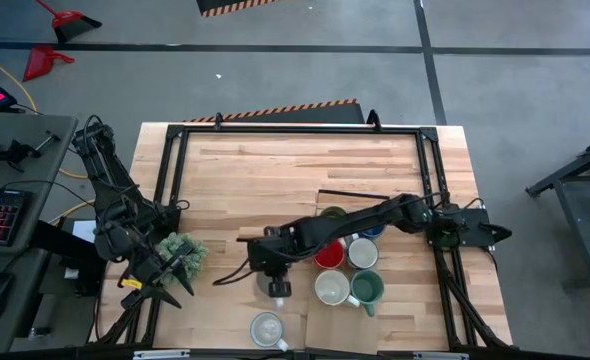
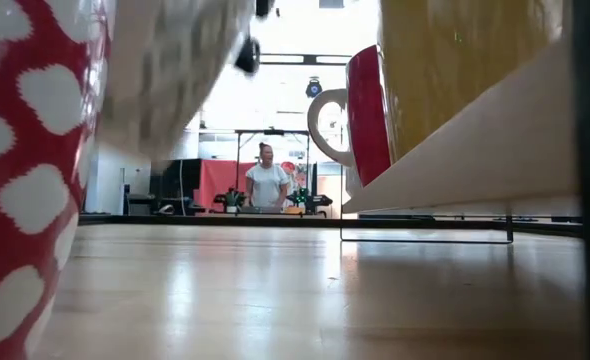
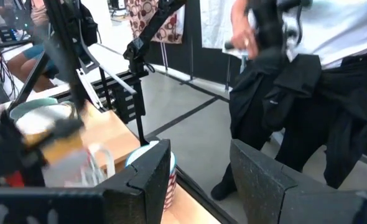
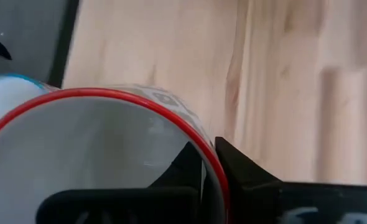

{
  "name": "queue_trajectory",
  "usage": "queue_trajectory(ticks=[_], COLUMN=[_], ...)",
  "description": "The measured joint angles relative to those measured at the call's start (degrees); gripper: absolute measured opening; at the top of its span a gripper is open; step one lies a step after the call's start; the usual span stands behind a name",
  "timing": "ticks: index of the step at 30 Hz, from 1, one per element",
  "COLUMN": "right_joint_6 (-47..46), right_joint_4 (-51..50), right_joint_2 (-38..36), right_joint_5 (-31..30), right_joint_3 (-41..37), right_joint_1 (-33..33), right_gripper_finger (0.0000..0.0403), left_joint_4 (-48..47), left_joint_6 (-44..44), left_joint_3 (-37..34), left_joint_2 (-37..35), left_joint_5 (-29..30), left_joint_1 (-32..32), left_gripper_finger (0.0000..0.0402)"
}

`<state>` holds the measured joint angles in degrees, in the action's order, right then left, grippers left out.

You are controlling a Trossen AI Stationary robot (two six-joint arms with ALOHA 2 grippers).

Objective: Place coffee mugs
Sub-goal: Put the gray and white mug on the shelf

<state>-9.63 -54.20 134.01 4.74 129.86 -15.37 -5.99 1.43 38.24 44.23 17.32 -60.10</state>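
1. High view: right arm stretches leftward across the table (image 1: 235, 190), its right gripper (image 1: 278, 287) pinched shut on the red-rimmed mug (image 4: 96, 155) wall.
2. Left gripper (image 1: 165, 285) waits open beside the plant (image 1: 180, 252).
3. Other mugs (image 1: 350, 270) cluster near the right arm.

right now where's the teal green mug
In the high view the teal green mug sits at the table's near right, on the board, right beside a white mug and just below another white mug.
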Motion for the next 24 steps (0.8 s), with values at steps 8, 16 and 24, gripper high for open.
queue_trajectory(ticks=[8, 16, 24], right_joint_6=[0.9, -0.3, -6.7], right_joint_4=[-4.9, -12.8, -20.0], right_joint_2=[-10.0, -17.4, -21.1], right_joint_5=[-5.3, -12.6, -17.3], right_joint_3=[-1.1, -1.3, -1.3], right_joint_1=[-3.7, -12.4, -22.2], right_gripper_finger=[0.0001, 0.0, 0.0], left_joint_4=[-0.7, 0.0, 0.9], left_joint_6=[0.0, -0.2, -0.2], left_joint_3=[0.0, 0.0, 0.0], left_joint_2=[0.0, 0.0, 0.0], left_joint_5=[1.5, 10.8, 18.7], left_joint_1=[0.0, 0.1, 0.1], left_gripper_finger=[0.0154, 0.0154, 0.0154])
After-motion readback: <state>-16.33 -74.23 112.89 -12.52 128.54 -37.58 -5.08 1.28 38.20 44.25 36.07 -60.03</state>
